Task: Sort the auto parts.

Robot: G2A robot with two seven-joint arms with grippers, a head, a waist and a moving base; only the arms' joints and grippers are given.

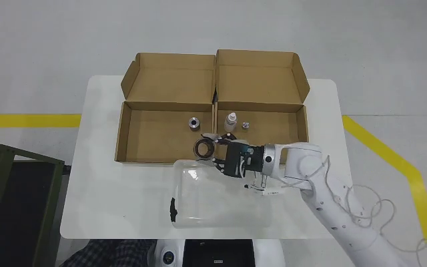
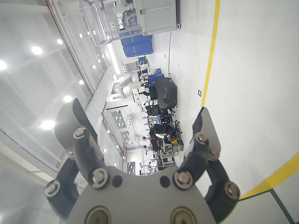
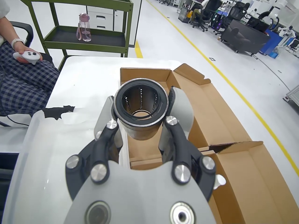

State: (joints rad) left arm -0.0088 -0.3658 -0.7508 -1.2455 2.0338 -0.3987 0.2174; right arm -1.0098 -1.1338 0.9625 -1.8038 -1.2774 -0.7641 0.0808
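Observation:
My right gripper (image 3: 141, 107) is shut on a metal cylindrical bearing sleeve (image 3: 140, 108) with a black end ring. From above, that gripper (image 1: 212, 149) holds the sleeve (image 1: 203, 146) over the front wall of the left cardboard box (image 1: 157, 137), near its right end. A small metal fitting (image 1: 191, 123) lies in the left box. The right cardboard box (image 1: 270, 121) holds a white bottle-shaped part (image 1: 230, 120) and a small metal nut (image 1: 245, 124). My left gripper (image 2: 140, 113) is open, empty, and faces the room away from the table.
A clear plastic bin (image 1: 220, 193) stands on the white table (image 1: 100, 167) in front of the boxes, under the right arm. Both box lids stand open at the back. A green cart (image 3: 70, 22) and a seated person's hand with a controller (image 3: 25, 57) are beside the table.

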